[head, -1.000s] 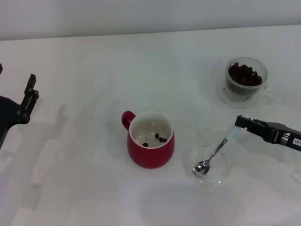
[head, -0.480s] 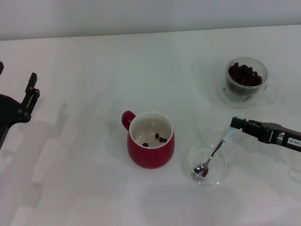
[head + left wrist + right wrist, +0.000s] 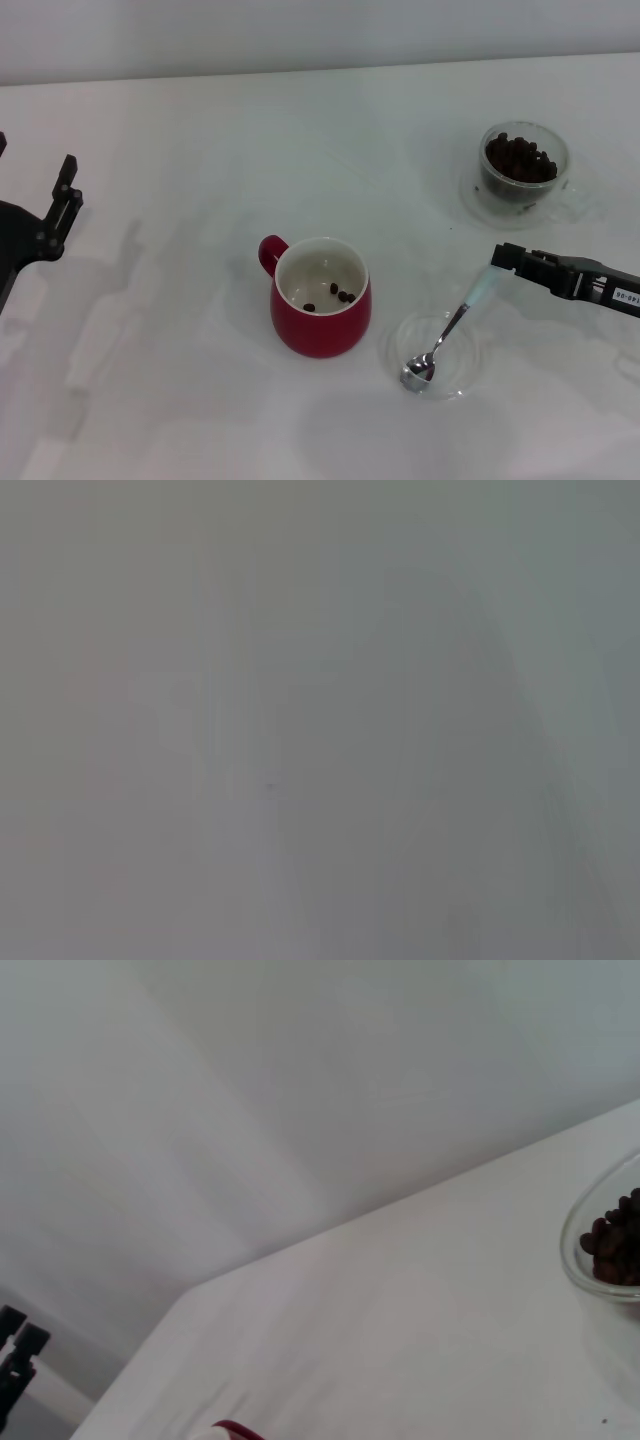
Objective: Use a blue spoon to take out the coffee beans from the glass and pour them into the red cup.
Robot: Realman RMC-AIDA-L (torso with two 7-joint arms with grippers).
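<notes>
The red cup (image 3: pixel 320 300) stands mid-table with a few coffee beans (image 3: pixel 341 293) on its white inside. At the back right the glass (image 3: pixel 522 172) holds a heap of coffee beans (image 3: pixel 520 158); its rim (image 3: pixel 600 1250) also shows in the right wrist view. My right gripper (image 3: pixel 502 260) reaches in from the right, shut on the pale end of the blue spoon (image 3: pixel 470 305). The spoon slopes down to the left, and its empty silver bowl (image 3: pixel 417 370) rests in a flat clear dish. My left gripper (image 3: pixel 62 205) is parked open at the left edge.
The flat clear glass dish (image 3: pixel 455 385) lies just right of the red cup, under the spoon. The cup's handle (image 3: pixel 270 253) points back left. A sliver of the cup's red rim (image 3: pixel 235 1430) shows in the right wrist view. The left wrist view shows only grey.
The spoon's bowl has dropped lower and slid a little to the left in the flat dish. My right gripper shifted slightly with it. The left arm has not moved.
</notes>
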